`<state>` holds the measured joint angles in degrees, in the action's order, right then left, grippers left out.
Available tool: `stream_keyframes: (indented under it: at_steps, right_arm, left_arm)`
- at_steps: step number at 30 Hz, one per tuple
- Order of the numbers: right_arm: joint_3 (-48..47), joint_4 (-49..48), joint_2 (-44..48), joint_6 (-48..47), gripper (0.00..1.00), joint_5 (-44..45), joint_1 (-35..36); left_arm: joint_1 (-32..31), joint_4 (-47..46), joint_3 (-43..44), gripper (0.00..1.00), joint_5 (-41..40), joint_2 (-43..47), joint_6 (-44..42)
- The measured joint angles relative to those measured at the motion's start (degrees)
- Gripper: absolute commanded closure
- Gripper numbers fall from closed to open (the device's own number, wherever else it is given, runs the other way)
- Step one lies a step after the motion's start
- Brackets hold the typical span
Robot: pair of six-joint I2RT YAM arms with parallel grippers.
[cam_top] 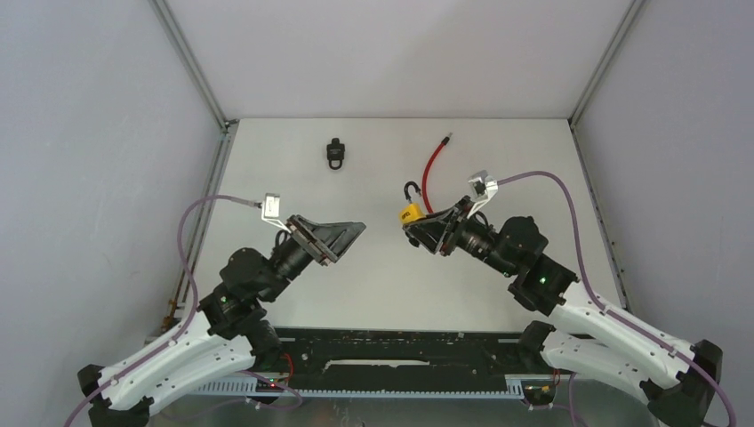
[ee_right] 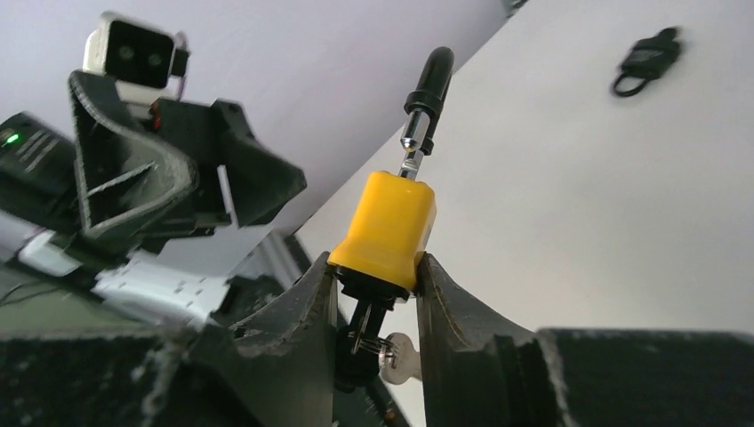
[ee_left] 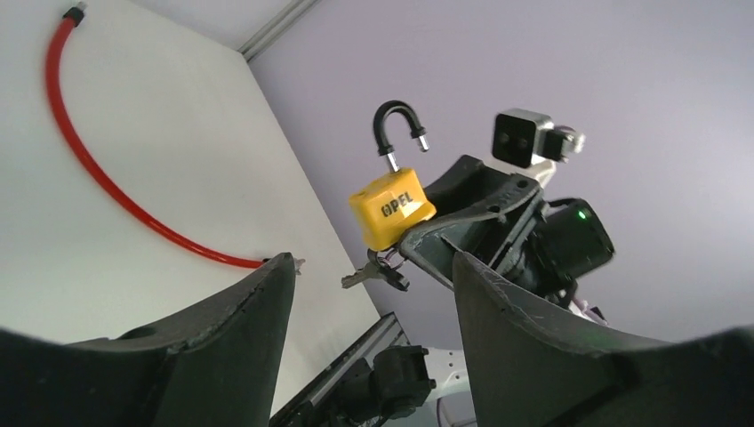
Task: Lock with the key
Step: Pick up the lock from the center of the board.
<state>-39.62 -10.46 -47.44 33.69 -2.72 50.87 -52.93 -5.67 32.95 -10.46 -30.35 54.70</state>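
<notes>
A yellow padlock is held above the table, its black shackle swung open. My right gripper is shut on the lower part of the padlock's body. A black-headed key sits in the padlock's underside between the fingers, and a silver key hangs from its ring. My left gripper is open and empty. It points at the padlock from the left, a short gap away.
A red cable lies curved on the table behind the padlock. A small black fob with a ring rests at the back centre-left. Grey walls close the table on three sides.
</notes>
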Motion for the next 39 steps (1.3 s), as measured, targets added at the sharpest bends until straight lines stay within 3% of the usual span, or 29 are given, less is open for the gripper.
stream_keyframes:
  at_steps: [4, 12, 32, 36, 39]
  right_arm:
    - [0.0, 0.9, 1.09, 2.34, 1.0, -11.8, -4.0]
    - [-0.2, 0.5, 0.52, 3.8, 1.0, -27.06, -2.99]
    - [-3.08, 0.94, -2.64, 0.94, 1.0, -34.67, -0.44]
    - [-3.08, 0.94, -2.64, 0.0, 1.0, -35.01, -0.35]
    - [-3.23, 1.73, -2.6, -1.6, 1.0, -34.77, -0.24]
  left_arm:
    - [0.0, -1.16, 1.14, 0.33, 3.96, 0.0, -3.37]
    - [-0.02, -6.47, 4.81, 0.36, 17.64, -7.37, -7.23]
    - [-0.04, -5.51, 4.87, 0.7, 19.39, -6.34, -9.88]
    - [-0.04, -5.25, 4.87, 0.81, 18.99, -6.34, -9.94]
    - [-0.04, -4.55, 4.87, 0.94, 18.53, -6.34, -10.05]
